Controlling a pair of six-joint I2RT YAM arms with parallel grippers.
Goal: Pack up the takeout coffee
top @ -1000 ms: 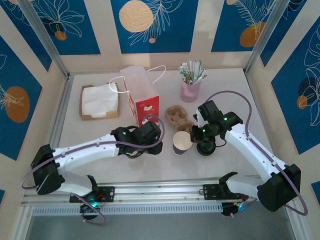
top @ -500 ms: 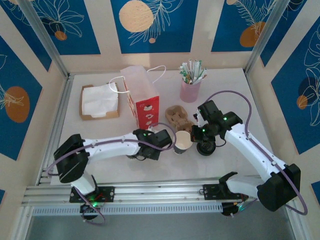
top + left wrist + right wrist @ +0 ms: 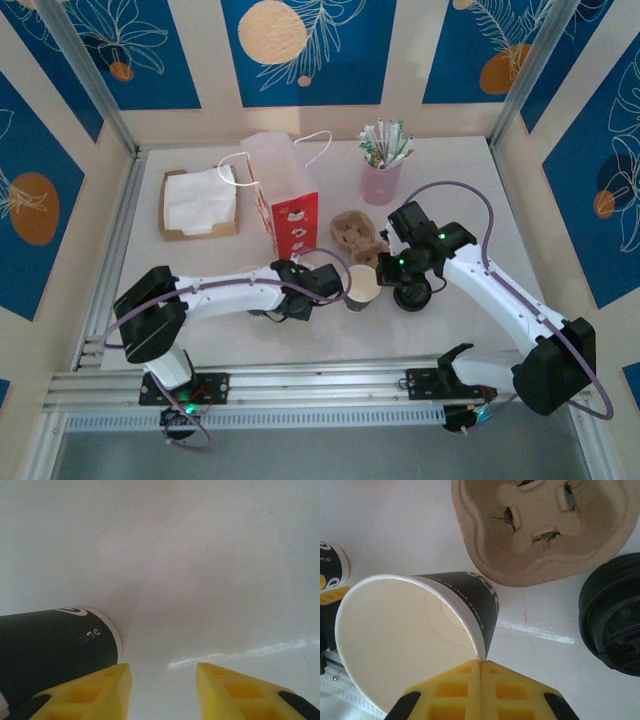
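Note:
The takeout coffee cup (image 3: 362,285) stands open and lidless in the middle of the table, its white inside (image 3: 405,640) and dark-banded side (image 3: 475,600) showing, tipped a little. My right gripper (image 3: 384,270) (image 3: 481,663) is shut on the cup's rim at its right side. A round black lid (image 3: 412,295) (image 3: 612,615) lies on the table just right of the cup. My left gripper (image 3: 336,287) (image 3: 162,672) is low on the table at the cup's left, open, nothing between its fingers. A dark, white-rimmed paper cylinder (image 3: 50,650) (image 3: 332,567) lies beside its left finger.
A cardboard cup carrier (image 3: 358,237) (image 3: 540,530) sits behind the cup. The red-and-white bag (image 3: 288,200) stands open at the back, with a napkin box (image 3: 198,203) to its left and a pink cup of sticks (image 3: 381,170) to its right.
My left arm has come down low over the table, its gripper now close beside the cup. The right gripper has kept its pinch on the rim and edged slightly left.

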